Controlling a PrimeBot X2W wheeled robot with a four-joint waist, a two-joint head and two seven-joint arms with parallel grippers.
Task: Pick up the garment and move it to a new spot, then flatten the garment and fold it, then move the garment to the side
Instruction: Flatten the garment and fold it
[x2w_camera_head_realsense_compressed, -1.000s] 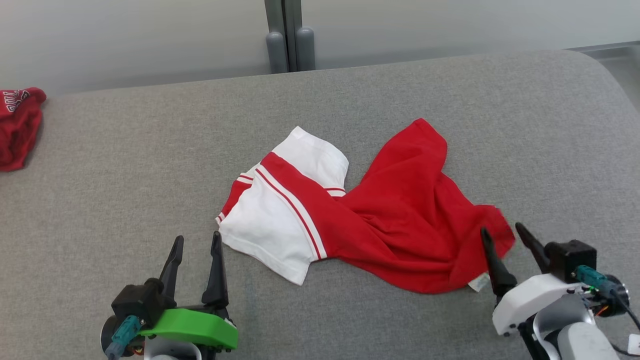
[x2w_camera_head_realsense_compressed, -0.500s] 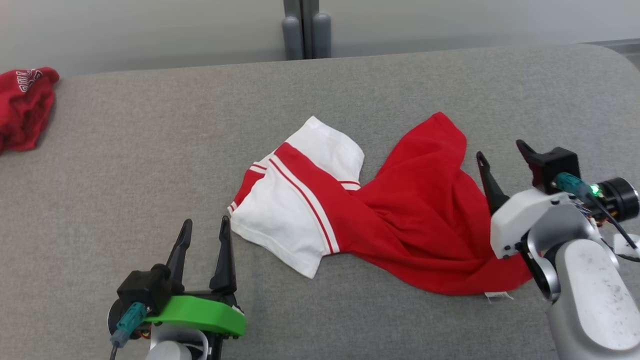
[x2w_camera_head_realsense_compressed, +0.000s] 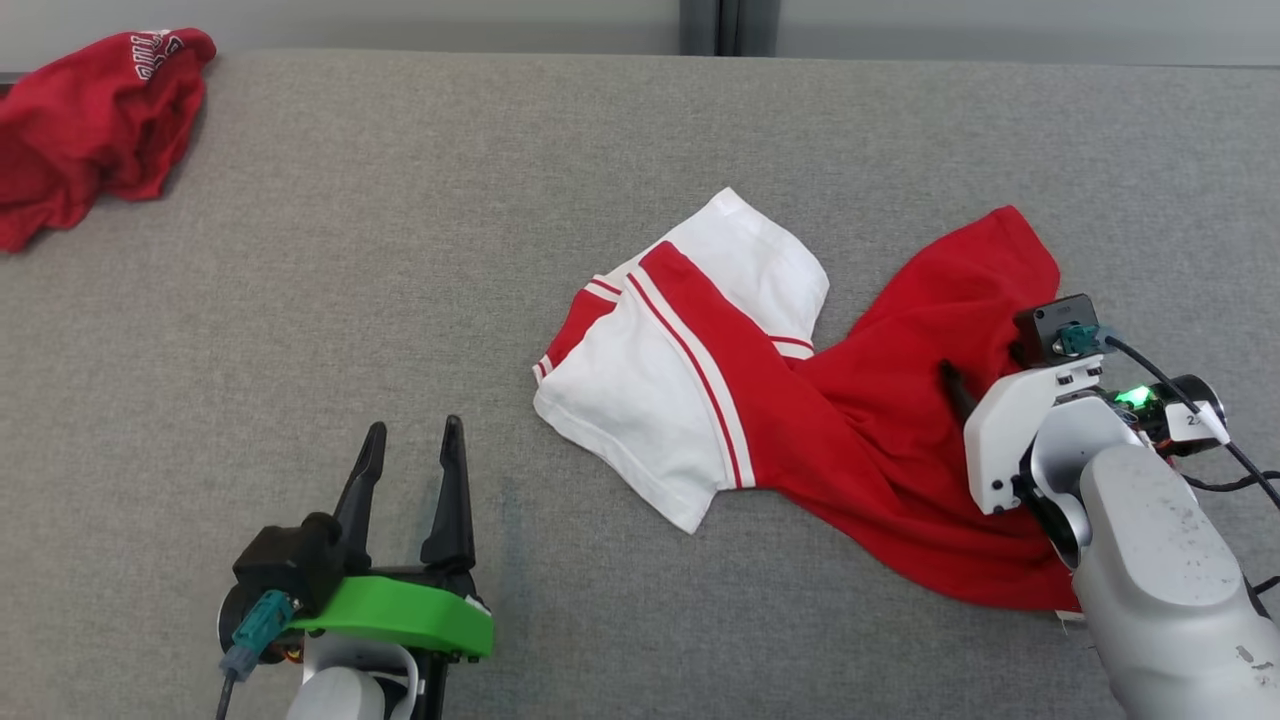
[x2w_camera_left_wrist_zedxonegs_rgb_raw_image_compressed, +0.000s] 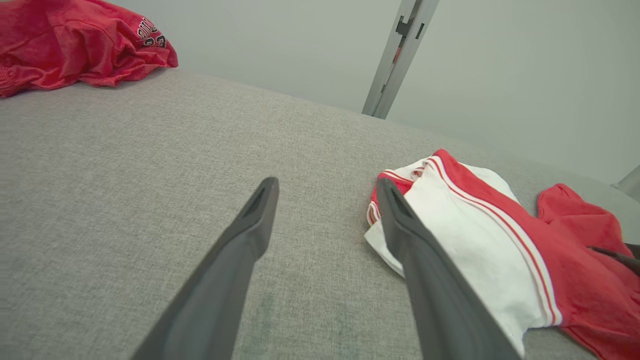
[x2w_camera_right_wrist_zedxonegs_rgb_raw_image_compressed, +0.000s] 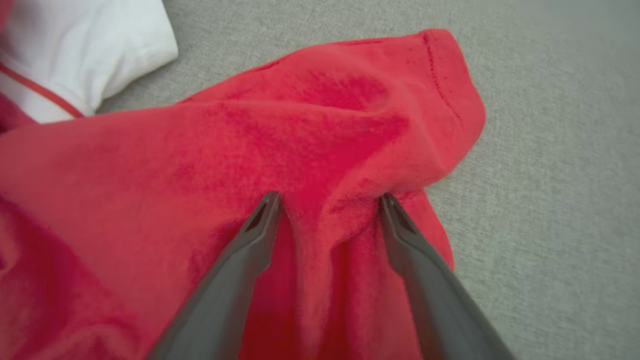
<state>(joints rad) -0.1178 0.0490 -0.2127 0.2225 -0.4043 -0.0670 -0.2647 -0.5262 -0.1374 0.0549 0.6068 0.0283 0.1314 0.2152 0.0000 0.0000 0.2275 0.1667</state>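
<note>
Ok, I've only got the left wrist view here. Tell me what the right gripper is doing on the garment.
Observer: The right gripper is open. Both fingertips press into the red cloth of the garment, with a ridge bunched between them.
Operator: Say which part of it that is.
Observer: In the head view it is on the red half, on the robot's right, away from the white part.
Operator: Now tell me whether my left gripper touches the cloth.
Observer: No. The left gripper is open over bare gray surface, to the left of the white edge and apart from it.
</note>
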